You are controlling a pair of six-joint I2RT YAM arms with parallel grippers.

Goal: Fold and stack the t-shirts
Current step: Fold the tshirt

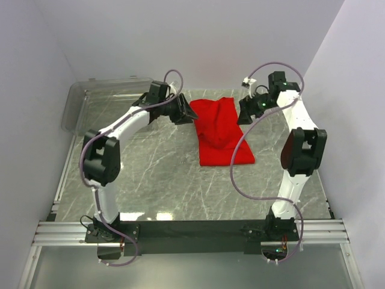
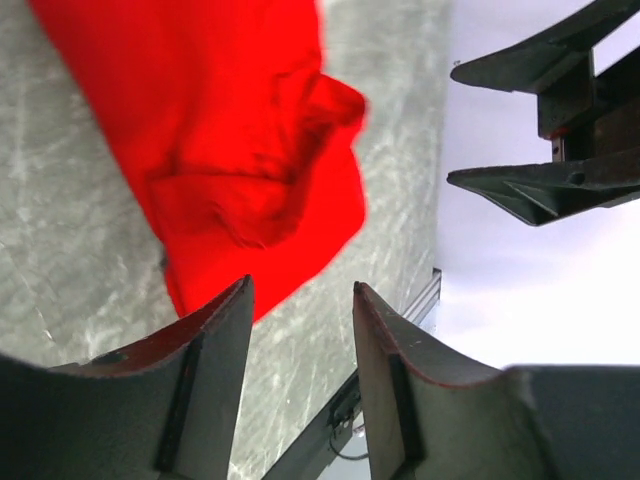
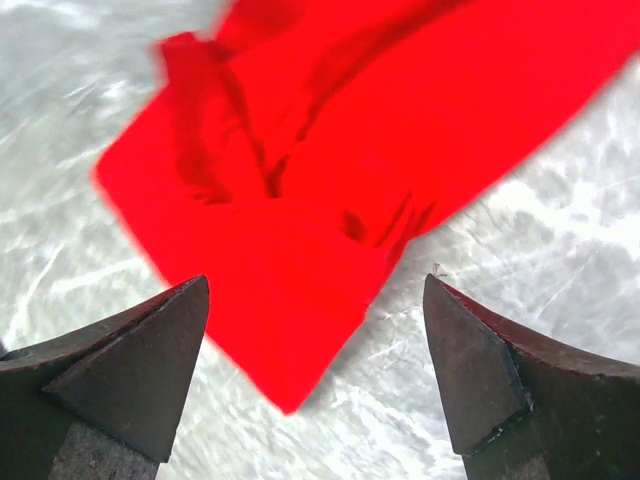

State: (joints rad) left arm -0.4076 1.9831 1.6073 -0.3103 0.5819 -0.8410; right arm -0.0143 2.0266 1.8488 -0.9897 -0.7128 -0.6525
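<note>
One red t-shirt lies on the marble table, folded into a long strip with a rumpled far end. My left gripper hovers at the cloth's far left edge, open with nothing between its fingers. From the left wrist, the t-shirt lies beyond the left gripper, and a corner of it shows in the gap with bare table. My right gripper hangs off the far right edge, wide open and empty. In the right wrist view a corner of the t-shirt lies on the table under the spread right gripper, apart from both fingers.
A clear plastic bin stands at the table's far left corner. White walls close in on the left, back and right. In the left wrist view the right gripper shows across the cloth. Bare marble table stretches toward the arm bases.
</note>
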